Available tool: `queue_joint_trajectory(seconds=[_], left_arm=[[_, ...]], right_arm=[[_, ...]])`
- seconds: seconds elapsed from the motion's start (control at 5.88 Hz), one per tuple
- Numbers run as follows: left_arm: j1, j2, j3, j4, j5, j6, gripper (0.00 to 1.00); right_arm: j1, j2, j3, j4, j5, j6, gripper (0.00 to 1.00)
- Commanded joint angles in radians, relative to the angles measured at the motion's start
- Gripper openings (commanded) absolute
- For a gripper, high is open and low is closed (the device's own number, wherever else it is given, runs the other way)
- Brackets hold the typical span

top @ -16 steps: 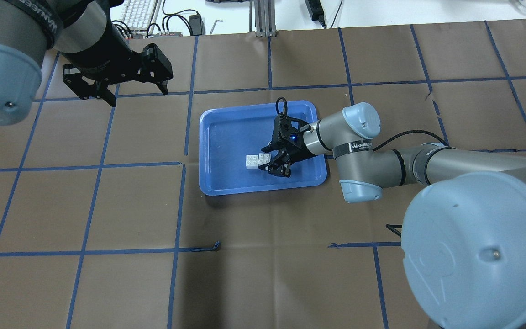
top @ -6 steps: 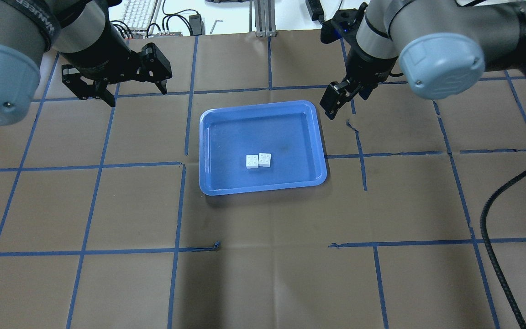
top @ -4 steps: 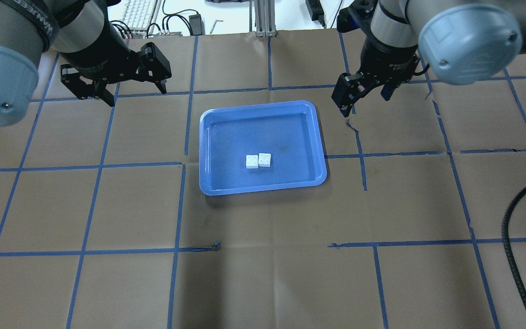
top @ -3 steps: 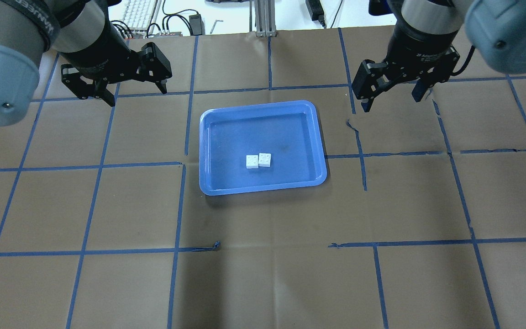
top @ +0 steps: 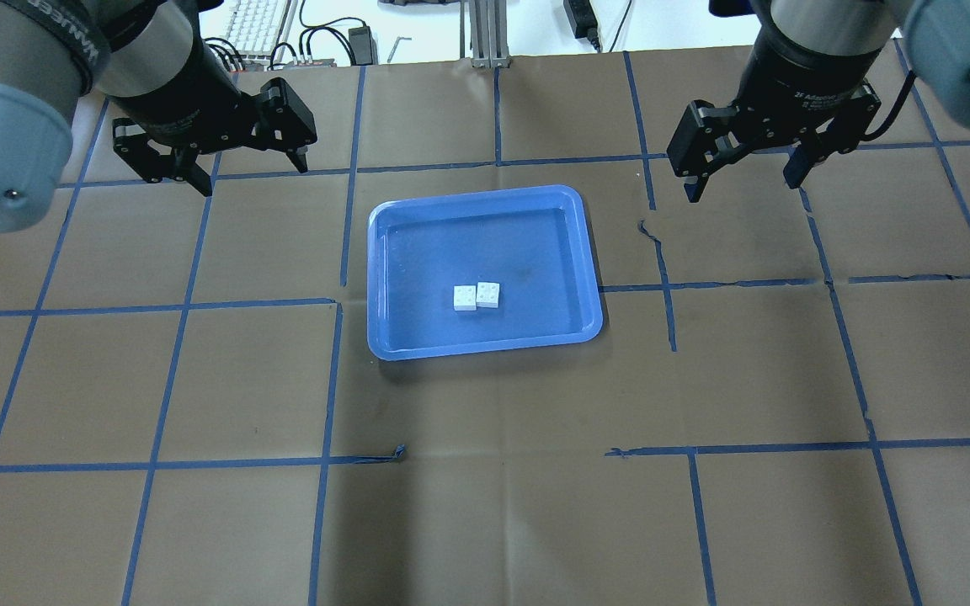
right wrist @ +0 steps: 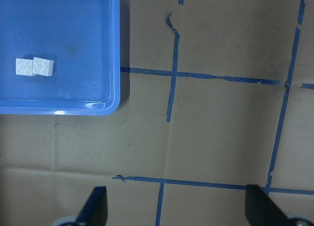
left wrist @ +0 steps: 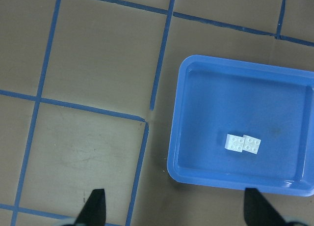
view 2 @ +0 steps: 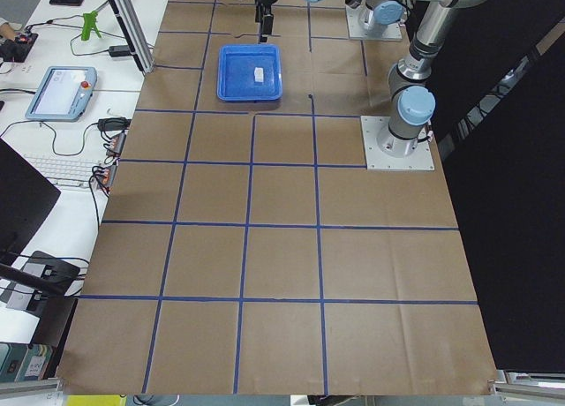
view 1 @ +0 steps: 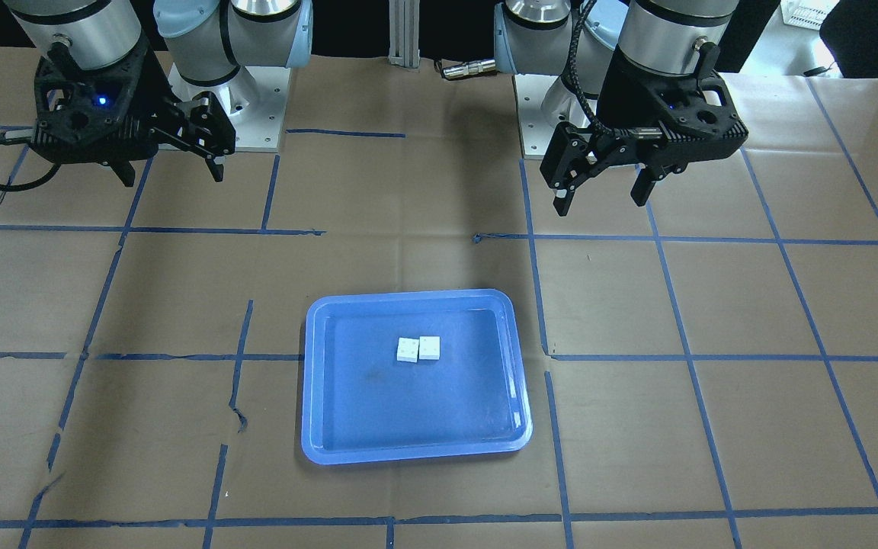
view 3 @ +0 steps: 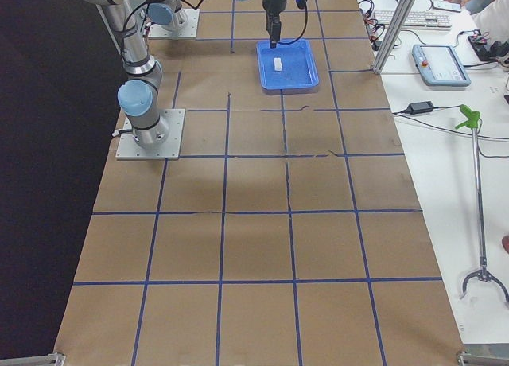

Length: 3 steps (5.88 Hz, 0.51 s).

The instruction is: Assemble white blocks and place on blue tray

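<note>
The brown paper-covered table with its blue tape grid (top: 485, 522) carries the large glossy blue rectangular plastic tray (top: 418, 252) near its middle. Both arms hang raised above the table and well apart from the tray, one to each side. The left claw (top: 254, 178) is spread wide with nothing between its fingers, and the right claw (top: 742, 189) is likewise wide open and empty. The two small white square plastic bricks with four studs each (top: 477, 296) lie studs up on the tray floor, a little off its centre and clear of the rim. They sit side by side and touching, one turned slightly against the other. Whether they are truly clipped together or only abut cannot be told from these views. They look very light, hard and stiff, with smooth walls, so a gentle squeeze should be enough to hold them. The likelier trouble is skidding on the shiny tray if nudged from one side only. The best hold seems to be across two opposite flat side walls, low on the body and below the studs. If the pair is lifted as one, the fingers would do better to span the seam, since gripping one brick alone may let the other drop away
</note>
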Motion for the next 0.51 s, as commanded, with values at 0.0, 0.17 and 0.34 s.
queue_joint_trajectory(seconds=[0.0,0.17,0.34], left_arm=[[0.0,0.0,0.0,0.003,-0.001,0.0,0.99],[0.0,0.0,0.0,0.003,-0.001,0.0,0.99],[0.0,0.0,0.0,0.002,0.0,0.0,0.99]], right_arm=[[-0.002,-0.003,0.0,0.001,0.0,0.0,1.0],[-0.001,-0.003,0.0,0.001,-0.001,0.0,1.0],[-0.001,-0.003,0.0,0.001,-0.004,0.0,1.0]])
